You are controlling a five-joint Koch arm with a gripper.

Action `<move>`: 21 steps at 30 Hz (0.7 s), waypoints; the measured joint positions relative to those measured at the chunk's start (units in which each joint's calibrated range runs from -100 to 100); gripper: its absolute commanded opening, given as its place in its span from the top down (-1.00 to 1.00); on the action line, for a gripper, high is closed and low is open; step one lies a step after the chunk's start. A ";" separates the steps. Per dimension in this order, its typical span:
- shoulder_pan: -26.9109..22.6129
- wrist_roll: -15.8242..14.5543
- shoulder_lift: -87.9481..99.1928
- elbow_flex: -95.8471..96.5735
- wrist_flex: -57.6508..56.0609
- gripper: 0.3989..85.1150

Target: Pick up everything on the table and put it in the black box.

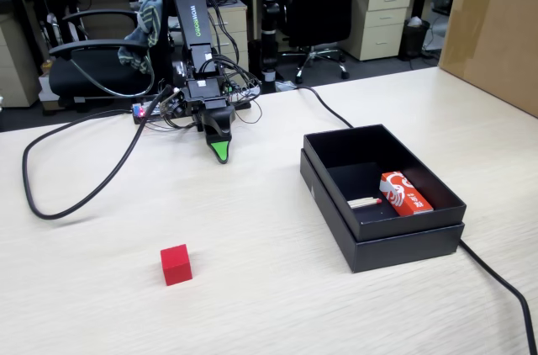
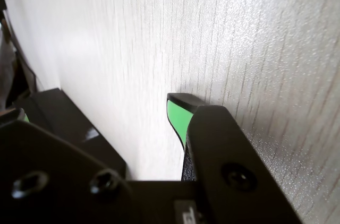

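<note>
A small red cube point(image 1: 176, 265) rests on the pale wood-grain table point(image 1: 269, 304) at the front left of the fixed view, far from the arm. The black box point(image 1: 382, 241) stands at the right, seated in its lid. My gripper point(image 1: 220, 151) hangs low over the table at the back centre, its green-padded tip pointing down, nothing in it. In the wrist view the gripper point(image 2: 101, 112) is open: one green fingertip point(image 2: 178, 115) shows at the right, the other jaw is at the far left, and bare table shows between them. A corner of the black box point(image 2: 58, 112) shows there too. The cube is out of the wrist view.
Inside the box lie an orange-red packet point(image 1: 405, 193) and a pale thin stick point(image 1: 365, 202). A big brown carton point(image 1: 496, 27) stands at the back right. Black cables loop over the table at the left point(image 1: 76, 195) and trail past the box point(image 1: 496, 279).
</note>
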State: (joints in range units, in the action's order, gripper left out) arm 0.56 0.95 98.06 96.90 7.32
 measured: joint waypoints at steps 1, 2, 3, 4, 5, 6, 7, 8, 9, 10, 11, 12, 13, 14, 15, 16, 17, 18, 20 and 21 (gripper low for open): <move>0.00 0.00 0.00 0.00 0.00 -0.16; 0.00 0.00 0.00 0.00 0.00 -0.16; 0.00 -0.05 0.00 0.00 -0.08 -0.16; 0.00 -0.10 0.13 0.00 -0.31 -0.17; 0.00 -0.10 0.13 0.00 -0.46 -0.17; 0.00 -0.10 0.26 0.00 -0.54 -0.17; 0.00 -0.10 0.52 0.00 -0.70 -0.17; -0.05 -0.10 1.04 -0.09 -1.24 -0.17; -0.05 -0.10 1.04 -0.37 -2.01 -0.17; -0.05 -0.10 1.04 -1.00 -2.94 -0.17; -0.05 -0.10 1.04 -1.73 -4.10 -0.17; -0.05 -0.10 1.04 -2.74 -5.88 -0.17; -0.05 -0.10 1.04 -4.20 -8.05 -0.16; -0.10 -0.10 1.04 -5.29 -9.99 -0.16; -0.10 -0.10 1.04 -6.12 -11.30 -0.16; -0.10 -0.10 1.04 -6.94 -12.39 -0.16; 0.00 -0.05 0.91 -8.85 -15.33 -0.16; 0.05 -0.10 0.91 -10.50 -17.73 -0.16; 0.24 -0.15 -0.52 -15.06 -23.15 -0.16; 0.29 -0.15 -0.65 -16.80 -25.78 -0.15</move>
State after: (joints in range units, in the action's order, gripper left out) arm 0.85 0.81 97.41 80.10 -18.47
